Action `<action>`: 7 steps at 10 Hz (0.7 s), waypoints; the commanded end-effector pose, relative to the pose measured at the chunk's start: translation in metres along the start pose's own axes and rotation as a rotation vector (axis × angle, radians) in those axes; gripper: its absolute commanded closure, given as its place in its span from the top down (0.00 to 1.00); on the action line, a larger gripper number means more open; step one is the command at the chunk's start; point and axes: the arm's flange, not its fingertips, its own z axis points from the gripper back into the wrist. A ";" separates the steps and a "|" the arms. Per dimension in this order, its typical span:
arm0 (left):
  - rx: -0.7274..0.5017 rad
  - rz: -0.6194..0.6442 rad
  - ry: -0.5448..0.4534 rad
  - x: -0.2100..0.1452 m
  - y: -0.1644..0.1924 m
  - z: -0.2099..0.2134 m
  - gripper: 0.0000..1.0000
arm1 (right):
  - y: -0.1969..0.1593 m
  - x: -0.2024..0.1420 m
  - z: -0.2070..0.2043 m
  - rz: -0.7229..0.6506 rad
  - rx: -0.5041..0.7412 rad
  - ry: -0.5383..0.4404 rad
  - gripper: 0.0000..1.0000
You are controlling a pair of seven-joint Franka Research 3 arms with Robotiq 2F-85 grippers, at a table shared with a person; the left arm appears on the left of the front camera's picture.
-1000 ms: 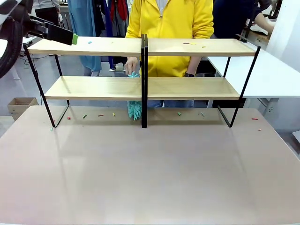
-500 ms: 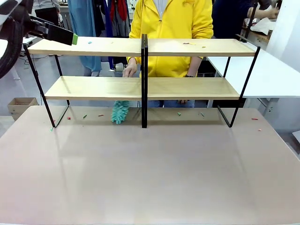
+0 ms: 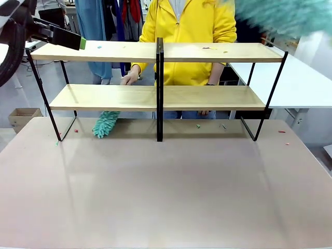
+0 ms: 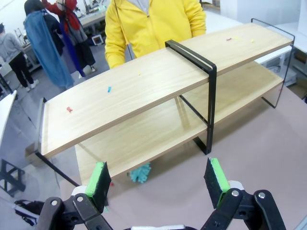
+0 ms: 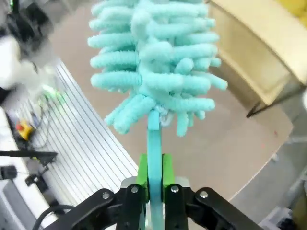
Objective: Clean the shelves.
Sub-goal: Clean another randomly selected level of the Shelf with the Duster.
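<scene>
Newcomer duster (image 5: 153, 67), shelves (image 5: 247, 48) beyond right hand (image 5: 154, 167)

No readable text, label, brand or number anywhere — nothing legible.

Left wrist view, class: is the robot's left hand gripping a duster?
No, the left hand is open, with nothing between its green pads.

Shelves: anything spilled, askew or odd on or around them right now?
Yes: small coloured scraps lie scattered on the top board of the shelves and on the table beneath. They stand straight. The blurred teal shape at the front view's top right is the duster clamped in the right gripper.
</scene>
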 end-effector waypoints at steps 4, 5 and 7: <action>0.005 -0.001 -0.002 -0.001 0.000 0.001 1.00 | 0.033 0.040 -0.040 0.073 -0.023 0.071 0.12; 0.005 -0.001 -0.002 -0.001 0.000 0.001 1.00 | 0.033 0.040 -0.040 0.073 -0.023 0.071 0.12; 0.005 -0.001 -0.002 -0.001 0.000 0.001 1.00 | 0.040 0.080 -0.066 0.075 -0.048 0.123 0.12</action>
